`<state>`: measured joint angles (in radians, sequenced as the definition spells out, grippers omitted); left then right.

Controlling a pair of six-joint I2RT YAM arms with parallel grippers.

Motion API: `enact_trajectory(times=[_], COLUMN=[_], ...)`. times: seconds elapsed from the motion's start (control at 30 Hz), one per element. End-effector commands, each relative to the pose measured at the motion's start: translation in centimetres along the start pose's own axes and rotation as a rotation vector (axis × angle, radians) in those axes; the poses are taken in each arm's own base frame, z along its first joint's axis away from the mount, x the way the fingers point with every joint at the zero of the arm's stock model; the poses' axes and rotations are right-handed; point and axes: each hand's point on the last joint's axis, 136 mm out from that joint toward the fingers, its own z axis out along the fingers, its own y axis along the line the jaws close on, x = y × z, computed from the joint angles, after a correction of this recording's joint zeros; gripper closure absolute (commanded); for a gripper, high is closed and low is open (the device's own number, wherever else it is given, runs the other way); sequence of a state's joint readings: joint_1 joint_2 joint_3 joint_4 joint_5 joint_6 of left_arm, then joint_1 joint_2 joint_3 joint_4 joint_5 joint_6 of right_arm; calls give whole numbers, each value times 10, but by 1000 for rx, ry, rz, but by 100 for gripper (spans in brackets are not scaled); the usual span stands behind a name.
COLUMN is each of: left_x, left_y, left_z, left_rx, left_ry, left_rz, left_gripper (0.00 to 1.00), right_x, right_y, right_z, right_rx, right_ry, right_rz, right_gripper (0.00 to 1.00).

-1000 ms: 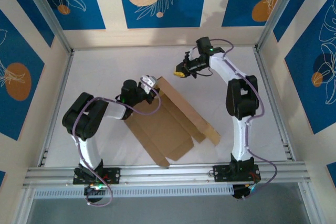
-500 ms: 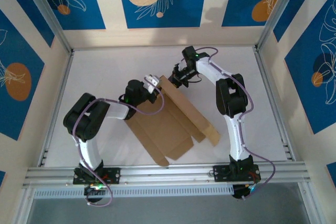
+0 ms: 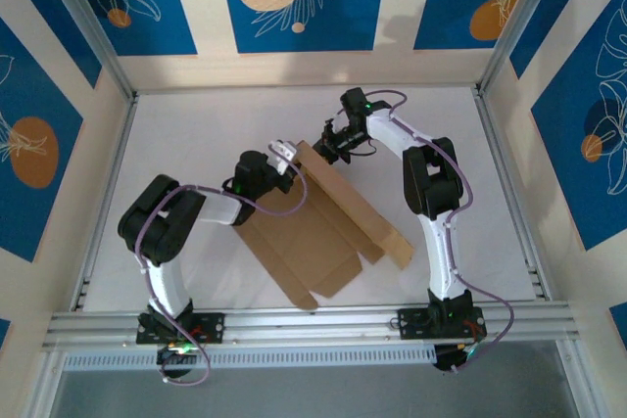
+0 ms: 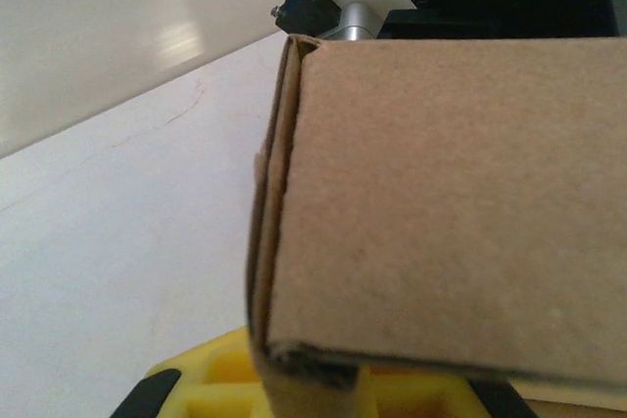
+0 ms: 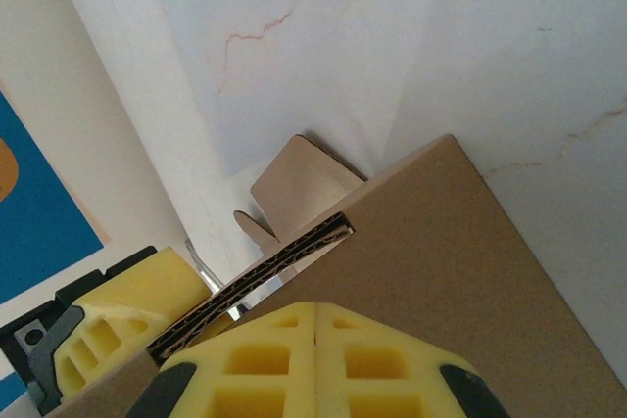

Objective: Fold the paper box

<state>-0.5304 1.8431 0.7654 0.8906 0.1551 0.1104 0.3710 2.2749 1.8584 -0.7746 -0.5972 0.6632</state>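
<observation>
The paper box (image 3: 313,232) lies in the middle of the white table as a brown cardboard sheet, with one long wall folded up along its far right side. My left gripper (image 3: 286,157) is shut on the far end of that raised wall. Close up, the cardboard (image 4: 441,193) stands between its yellow fingers (image 4: 186,389). My right gripper (image 3: 330,142) is shut with nothing in it, its tips against the outer face of the wall (image 5: 441,252) near the far corner. The right gripper (image 5: 315,340) shows its pads pressed together.
A small flap with a tab (image 5: 294,188) sticks out at the box's far end. The enclosure's back wall (image 3: 294,66) is close behind both grippers. An aluminium rail (image 3: 313,325) runs along the near edge. The left arm's yellow finger (image 5: 118,310) is beside the corner.
The right arm swung left from open table to the box's far corner and has stayed there. The left gripper shifted slightly right while holding the wall.
</observation>
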Motion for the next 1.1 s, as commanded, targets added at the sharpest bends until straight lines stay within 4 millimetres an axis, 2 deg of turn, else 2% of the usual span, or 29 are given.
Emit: enact_trajectory(times=[0.0, 0.07, 0.2, 0.33, 0.43, 0.57, 0.67, 0.77, 0.83, 0.9, 1.07], left_x=[-7, -5, -3, 1, 2, 10, 18, 27, 31, 32, 34], left_y=[1, 9, 15, 21, 27, 37, 34, 34, 35, 35, 35], left_z=[-9, -16, -27, -40, -55, -77, -86, -93, -97, -99, -100], left_rx=[-49, -103, -149, -227, -324, -456, -490, -536, -552, -555, -563], left_ry=[-42, -31, -9, 1, -17, -8, 22, 54, 63, 58, 61], left_rz=[-12, -34, -105, -166, -189, -210, -212, -220, -237, -242, -242], left_gripper=[100, 100, 100, 100, 100, 100, 100, 100, 100, 100, 100], right_x=[24, 17, 18, 33, 54, 86, 109, 129, 142, 149, 145], right_y=[0, -2, -2, -5, -13, -12, -4, 4, -1, -12, -33], right_z=[-13, -48, -118, -175, -201, -207, -206, -199, -190, -186, -180], right_rx=[68, 111, 285, 466, 528, 440, 317, 212, 196, 210, 235], right_ry=[12, -96, -294, -462, -541, -555, -514, -454, -417, -414, -413], right_rz=[5, -9, -85, -110, -78, -71, -53, -28, -5, 9, 21], right_gripper=[82, 71, 55, 53, 55, 57, 54, 52, 47, 34, 35])
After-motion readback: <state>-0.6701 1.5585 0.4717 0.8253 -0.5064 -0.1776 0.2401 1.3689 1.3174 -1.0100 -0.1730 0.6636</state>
